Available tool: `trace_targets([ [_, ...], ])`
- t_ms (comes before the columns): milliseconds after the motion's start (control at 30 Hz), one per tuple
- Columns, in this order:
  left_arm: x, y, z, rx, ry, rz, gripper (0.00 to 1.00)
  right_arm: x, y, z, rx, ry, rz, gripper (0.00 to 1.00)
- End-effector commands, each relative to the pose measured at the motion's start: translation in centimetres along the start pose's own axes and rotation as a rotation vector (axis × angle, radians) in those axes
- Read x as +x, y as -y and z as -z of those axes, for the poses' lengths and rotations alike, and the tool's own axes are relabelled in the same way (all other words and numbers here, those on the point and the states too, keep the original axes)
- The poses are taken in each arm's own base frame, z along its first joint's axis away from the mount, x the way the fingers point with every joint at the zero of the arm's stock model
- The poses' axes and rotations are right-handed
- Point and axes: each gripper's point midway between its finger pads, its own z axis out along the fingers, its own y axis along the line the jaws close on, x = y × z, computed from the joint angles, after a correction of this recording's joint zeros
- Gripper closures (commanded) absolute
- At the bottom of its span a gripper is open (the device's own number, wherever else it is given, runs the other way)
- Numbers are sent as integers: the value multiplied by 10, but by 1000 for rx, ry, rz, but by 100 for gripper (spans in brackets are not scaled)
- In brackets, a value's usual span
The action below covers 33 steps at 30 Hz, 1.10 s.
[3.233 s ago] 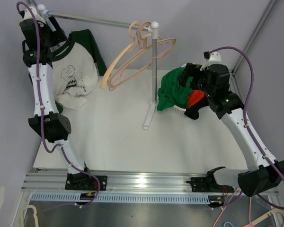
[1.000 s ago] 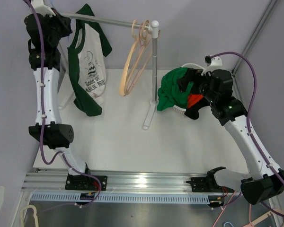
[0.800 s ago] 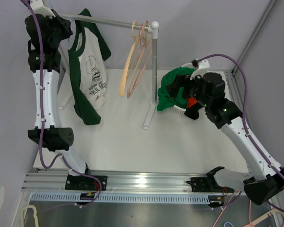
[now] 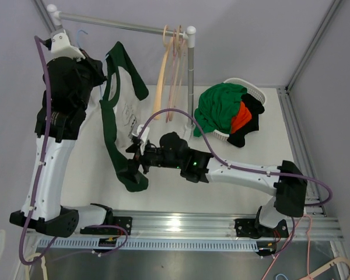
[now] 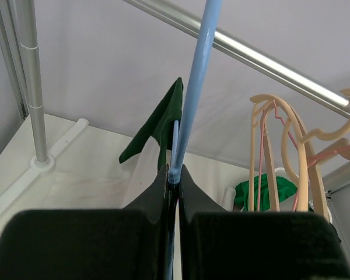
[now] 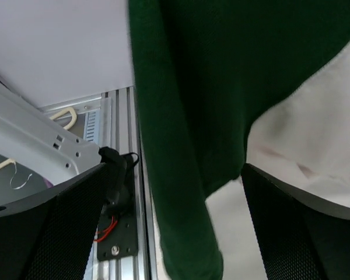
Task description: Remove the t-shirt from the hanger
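Since a second ago the right arm has swung from the basket (image 4: 240,82) over to the t-shirt (image 4: 121,111); the right gripper (image 6: 175,210) stands wide open around its green lower edge. The left gripper (image 5: 174,175) is closed on the blue hanger (image 5: 192,99), which carries the shirt in the air, left of the wooden hangers (image 4: 169,70).

A dark green fabric sleeve (image 6: 181,146) of the green-and-white t-shirt (image 6: 315,134) hangs between the right gripper's (image 6: 174,233) wide-spread black fingers (image 6: 46,233). A ribbed aluminium rail (image 6: 118,122) lies behind it.
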Motion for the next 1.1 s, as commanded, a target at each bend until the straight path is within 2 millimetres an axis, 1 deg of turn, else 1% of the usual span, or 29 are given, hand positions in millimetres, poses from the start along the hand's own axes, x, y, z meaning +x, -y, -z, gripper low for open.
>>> trace_targets([
  [0, -20, 4, 26, 18, 62, 49, 99, -54, -6, -20, -19, 224, 56, 1],
  [33, -20, 4, 29, 23, 65, 52, 99, -50, -9, -28, -39, 227, 42, 2],
  [67, -12, 3, 27, 29, 56, 46, 99, -49, -13, -32, -53, 223, 33, 4],
  [100, -14, 3, 29, 31, 65, 46, 99, -55, -18, -35, -65, 229, 30, 9],
  [133, -15, 2, 28, 31, 70, 36, 99, -50, -23, -37, -79, 205, 28, 23],
  [167, -9, 1, 26, 21, 54, 26, 99, -43, -33, -41, -96, 187, 30, 35],
  [200, -8, -1, 24, 13, 49, 24, 99, -39, -37, -41, -98, 175, 29, 45],
  [233, -3, -1, 21, 7, 36, 24, 99, -34, -42, -41, -99, 159, 25, 67],
  [267, 1, -1, 18, 6, 25, 28, 99, -31, -53, -39, -116, 148, 21, 88],
  [300, 4, 3, 17, 25, 16, 36, 99, -29, -59, -37, -121, 138, 14, 100],
  [333, 10, 5, 14, 36, 6, 42, 99, -17, -64, -34, -123, 101, 4, 100],
  [367, 11, 8, 13, 49, 8, 59, 99, -11, -73, -30, -140, 78, -5, 100],
  [400, 18, 9, 7, 57, 7, 66, 99, -15, -93, -19, -176, 80, -11, 100],
  [433, 18, 11, 5, 63, 9, 73, 99, 5, -103, -12, -189, 39, -19, 100],
  [467, 23, 11, -1, 59, -2, 71, 99, 9, -109, -6, -180, 31, -21, 100],
  [500, 25, 11, -4, 53, -4, 73, 99, 8, -131, 6, -215, 36, -31, 100],
  [533, 23, 10, -6, 46, -2, 78, 99, 26, -138, 12, -223, 7, -42, 100],
  [567, 30, 10, -12, 37, -15, 73, 99, 32, -145, 16, -234, -5, -58, 100],
  [600, 28, 10, -14, 33, -9, 76, 99, 36, -160, 23, -274, -19, -104, 100],
  [633, 31, 7, -17, 13, -8, 91, 99, 37, -168, 26, -302, -9, -133, 100],
  [667, 35, 6, -19, 11, -18, 103, 99, 51, -173, 30, -321, -37, -161, 100],
  [700, 35, 2, -22, 7, -25, 118, 99, 55, -178, 31, -331, -48, -199, 100],
  [767, 37, 3, -21, 23, -37, 147, 99, 72, -176, 29, -303, -89, -214, 100],
  [867, 24, 8, -8, 61, -24, 153, 99, 100, -154, 21, -207, -144, -212, 100],
  [900, 22, 9, -5, 66, -28, 153, 99, 103, -149, 20, -193, -150, -213, 100],
  [933, 12, 11, 4, 82, -5, 155, 99, 104, -137, 17, -166, -150, -223, 100],
  [1000, 10, 14, 14, 109, -18, 145, 99, 103, -122, 15, -135, -145, -240, 100],
  [1033, 1, 18, 23, 132, -14, 130, 99, 101, -113, 15, -115, -142, -246, 100],
  [1067, 1, 20, 31, 149, -33, 123, 99, 92, -97, 16, -77, -119, -250, 100],
])
